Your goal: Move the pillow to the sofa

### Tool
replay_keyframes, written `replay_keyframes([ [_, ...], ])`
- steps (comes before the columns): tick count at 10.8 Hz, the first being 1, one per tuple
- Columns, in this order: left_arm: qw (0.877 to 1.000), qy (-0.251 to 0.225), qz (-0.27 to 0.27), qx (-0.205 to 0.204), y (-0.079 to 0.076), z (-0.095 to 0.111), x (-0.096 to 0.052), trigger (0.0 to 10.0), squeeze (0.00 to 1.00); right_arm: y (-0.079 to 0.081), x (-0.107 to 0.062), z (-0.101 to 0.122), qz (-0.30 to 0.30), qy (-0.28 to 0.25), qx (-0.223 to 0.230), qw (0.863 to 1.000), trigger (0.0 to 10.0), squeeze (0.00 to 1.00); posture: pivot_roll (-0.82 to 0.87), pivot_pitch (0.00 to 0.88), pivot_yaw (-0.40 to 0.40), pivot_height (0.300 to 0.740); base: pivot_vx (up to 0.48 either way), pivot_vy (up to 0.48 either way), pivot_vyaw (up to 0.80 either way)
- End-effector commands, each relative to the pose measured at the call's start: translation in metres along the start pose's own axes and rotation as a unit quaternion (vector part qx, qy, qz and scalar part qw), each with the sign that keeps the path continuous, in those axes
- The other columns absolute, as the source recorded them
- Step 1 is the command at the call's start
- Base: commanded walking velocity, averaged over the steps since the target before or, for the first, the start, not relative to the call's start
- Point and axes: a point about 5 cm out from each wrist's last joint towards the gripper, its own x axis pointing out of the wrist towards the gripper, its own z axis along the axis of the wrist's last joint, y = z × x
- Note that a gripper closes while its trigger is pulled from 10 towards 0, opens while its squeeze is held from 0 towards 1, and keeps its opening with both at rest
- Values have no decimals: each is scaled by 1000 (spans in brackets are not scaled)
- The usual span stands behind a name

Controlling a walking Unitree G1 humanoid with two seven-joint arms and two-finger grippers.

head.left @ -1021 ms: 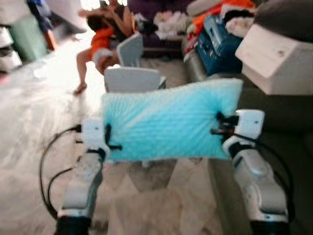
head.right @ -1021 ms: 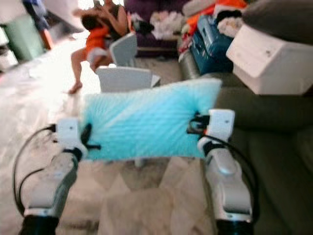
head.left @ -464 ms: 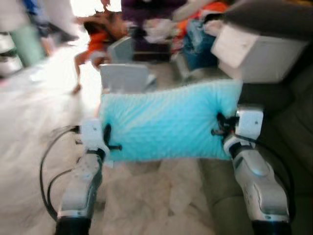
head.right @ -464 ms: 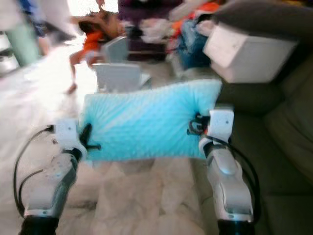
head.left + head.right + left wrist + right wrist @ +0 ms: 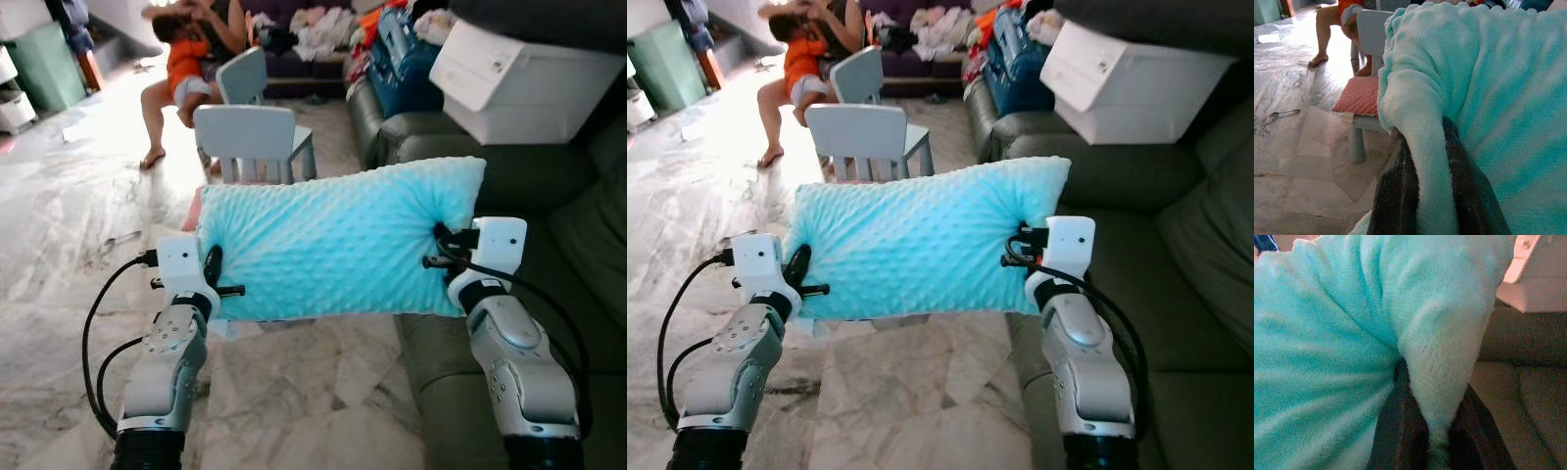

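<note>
Indoors, on a pale marble floor [image 5: 59, 225] beside a dark green sofa [image 5: 549, 186]. Turquoise dimpled pillow [image 5: 338, 245] held level in the air between both arms, partly over the floor, its right end above the sofa's front edge. Left gripper [image 5: 214, 277] pinched on the pillow's left edge, fingers [image 5: 1396, 196] squeezing a fold of fabric; right gripper [image 5: 438, 249] clamped likewise on the right edge. Behind: small pale blue chairs [image 5: 250, 137], a white storage box [image 5: 529, 78] on the sofa arm, piled clothes and bags, a seated person [image 5: 186, 59] in orange farther back.
</note>
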Motion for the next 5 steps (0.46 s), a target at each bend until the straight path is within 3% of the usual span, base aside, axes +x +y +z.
replay_keyframes([
  [1,1000,-6,1,0,1,5,1,10000,0,-4,1,7,-11,-11,4,1000,10000,0,-155,0,-1,740,0,0,-800],
  [5,1000,-4,-1,-16,3,6,2,10000,0,-4,1,6,-13,-6,9,1000,10000,0,-157,0,1,740,0,0,-800],
])
